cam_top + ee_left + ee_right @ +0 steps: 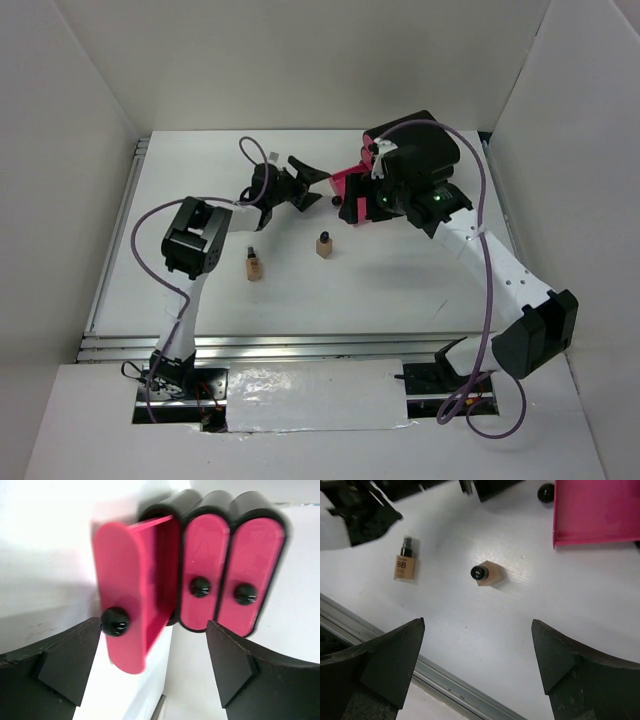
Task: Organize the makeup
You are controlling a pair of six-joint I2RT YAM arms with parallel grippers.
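White table (pixel 400 290), top view: lying bottle (pixel 254 265) and upright bottle (pixel 323 245), both tan, left of centre, well apart. Black box (pixel 425 145) at upper right, partly under right arm; pink drawer (pixel 348 182) sticks out toward left gripper (pixel 316 188)

Left wrist: left fingers (pixel 65 665) spread, nothing held; leftmost drawer pulled out, its knob (pixel 115 621) just beside finger at lower left; two other drawers closed

Right wrist: right gripper (pixel 477 665) released, empty, above table; lying bottle upper left, upright bottle centre, drawer upper right
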